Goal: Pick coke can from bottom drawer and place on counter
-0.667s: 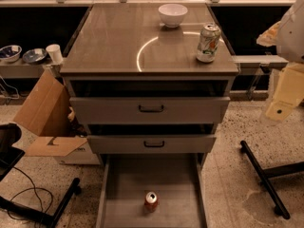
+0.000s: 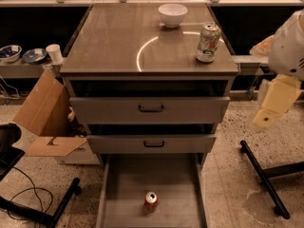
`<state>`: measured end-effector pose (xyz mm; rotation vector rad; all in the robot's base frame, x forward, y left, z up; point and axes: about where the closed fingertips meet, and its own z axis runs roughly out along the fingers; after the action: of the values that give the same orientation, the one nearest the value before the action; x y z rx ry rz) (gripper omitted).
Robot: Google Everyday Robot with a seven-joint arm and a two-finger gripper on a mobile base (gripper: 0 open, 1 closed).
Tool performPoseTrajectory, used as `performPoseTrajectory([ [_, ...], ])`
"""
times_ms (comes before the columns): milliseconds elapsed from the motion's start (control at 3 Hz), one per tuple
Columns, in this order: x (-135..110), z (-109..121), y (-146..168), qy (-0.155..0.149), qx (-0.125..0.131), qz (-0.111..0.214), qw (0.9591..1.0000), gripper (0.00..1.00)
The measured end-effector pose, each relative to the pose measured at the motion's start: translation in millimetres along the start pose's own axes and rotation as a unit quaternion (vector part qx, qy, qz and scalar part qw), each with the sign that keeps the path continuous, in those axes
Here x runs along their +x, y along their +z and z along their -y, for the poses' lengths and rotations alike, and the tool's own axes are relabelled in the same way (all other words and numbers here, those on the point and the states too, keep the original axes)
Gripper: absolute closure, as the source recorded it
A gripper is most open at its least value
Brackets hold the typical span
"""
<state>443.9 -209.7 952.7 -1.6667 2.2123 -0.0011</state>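
Observation:
The coke can (image 2: 151,201), red-orange with a silver top, stands upright near the front middle of the open bottom drawer (image 2: 123,184). The counter (image 2: 109,42) is the glossy grey-brown top of the cabinet, with a curved light reflection. My gripper (image 2: 273,106), a cream part under the white arm, hangs at the right edge of the view, beside the cabinet at about the height of the top drawer. It is well above and to the right of the coke can and holds nothing that I can see.
A white bowl (image 2: 172,14) and a white-and-green can (image 2: 208,42) stand on the counter. The two upper drawers (image 2: 151,109) are slightly pulled out. A cardboard box (image 2: 45,118) and cables lie at the left, a black stand leg (image 2: 263,179) at the right.
The arm and gripper have moved down and slightly left at the right edge. The coke can and drawers have not moved.

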Motion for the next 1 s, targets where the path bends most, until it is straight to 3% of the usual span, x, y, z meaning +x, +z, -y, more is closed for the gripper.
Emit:
performPoseTrajectory([
  [333, 6.7, -24.6, 84.5, 0.022, -0.057, 0.086, 0.9944, 0.00],
  [667, 11.3, -69.4, 180.4, 0.039, -0.118, 0.183, 0.9752, 0.00],
  [1000, 13.5, -98.9, 258.2, 0.064, -0.127, 0.279, 0.9498, 0.00],
])
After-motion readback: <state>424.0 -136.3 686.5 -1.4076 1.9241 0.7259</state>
